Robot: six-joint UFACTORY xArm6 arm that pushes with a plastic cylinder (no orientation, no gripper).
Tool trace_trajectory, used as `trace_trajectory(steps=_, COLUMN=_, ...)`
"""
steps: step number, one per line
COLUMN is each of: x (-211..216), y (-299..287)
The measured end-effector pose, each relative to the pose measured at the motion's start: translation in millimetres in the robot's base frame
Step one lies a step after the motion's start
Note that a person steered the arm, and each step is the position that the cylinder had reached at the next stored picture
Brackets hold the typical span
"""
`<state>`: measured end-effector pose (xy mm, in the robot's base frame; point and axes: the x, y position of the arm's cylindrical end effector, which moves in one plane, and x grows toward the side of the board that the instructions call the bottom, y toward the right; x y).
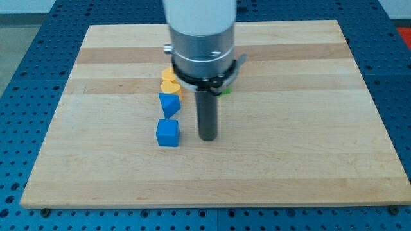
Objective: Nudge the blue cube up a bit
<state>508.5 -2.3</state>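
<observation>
The blue cube (167, 133) rests on the wooden board (289, 167), left of centre toward the view's bottom, directly below a blue wedge-shaped block (169, 103) and two yellow blocks (169, 82). It appears small, rigid and light; expect easy sliding, with rotation if contacted off-centre. Apply contact at the middle of its lower face. My tip (207, 138), a bare rod holding nothing, stands just right of the cube, apart from it. A green block (227, 90) is mostly hidden behind the arm. No legible markings are visible.

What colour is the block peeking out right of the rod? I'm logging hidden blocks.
Green, mostly hidden behind the arm; the camera view shows just a sliver.
</observation>
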Motion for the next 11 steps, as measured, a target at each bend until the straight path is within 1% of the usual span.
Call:
trace_trajectory(steps=1, x=32.9, y=1.3)
trace_trajectory(steps=2, x=71.2, y=-11.9)
trace_trajectory(steps=3, x=84.6, y=-59.5)
trace_trajectory(steps=4, x=80.2, y=-77.2)
trace_trajectory(steps=5, x=70.4, y=-78.1)
trace_trajectory(steps=8, x=63.9, y=-78.1)
trace_trajectory(steps=11, x=13.5, y=-81.2)
